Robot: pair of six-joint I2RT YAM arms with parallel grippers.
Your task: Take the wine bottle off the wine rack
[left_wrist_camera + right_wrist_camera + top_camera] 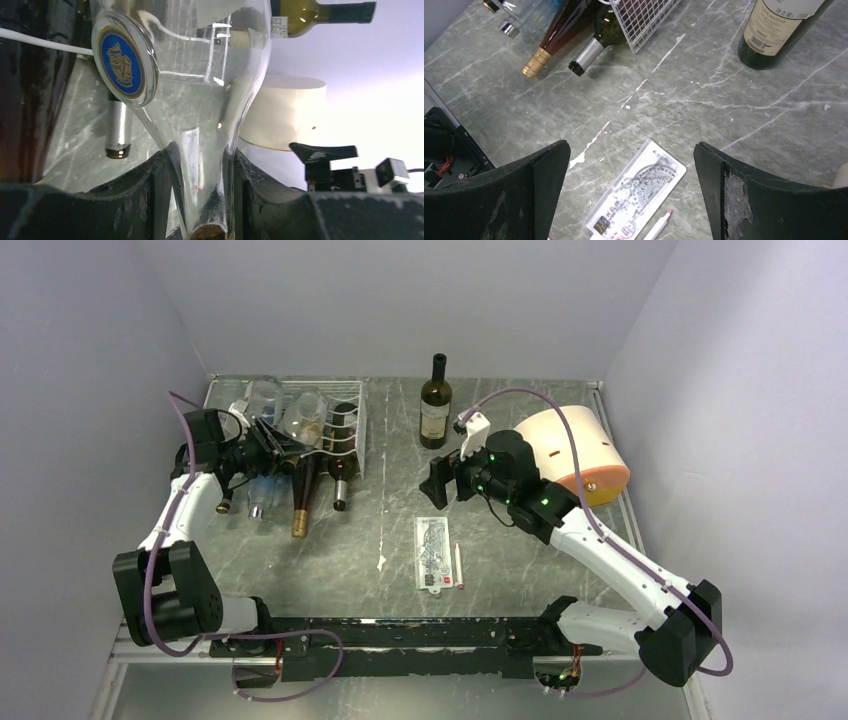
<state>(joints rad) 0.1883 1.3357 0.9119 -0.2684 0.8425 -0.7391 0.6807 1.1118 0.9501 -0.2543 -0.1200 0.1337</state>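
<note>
the left claw (202,200) pinches the neck of a clear wine bottle (200,90) on the wine rack (358,425). the right claw (631,150) is spread wide. next: slide the bottle out slowly.

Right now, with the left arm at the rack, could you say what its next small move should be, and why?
Probably draw the clear bottle back neck-first, off the wine rack. The left gripper has its fingers shut on the neck, and the body lies on the rack beside a dark bottle, so a straight pull seems safest.
</note>
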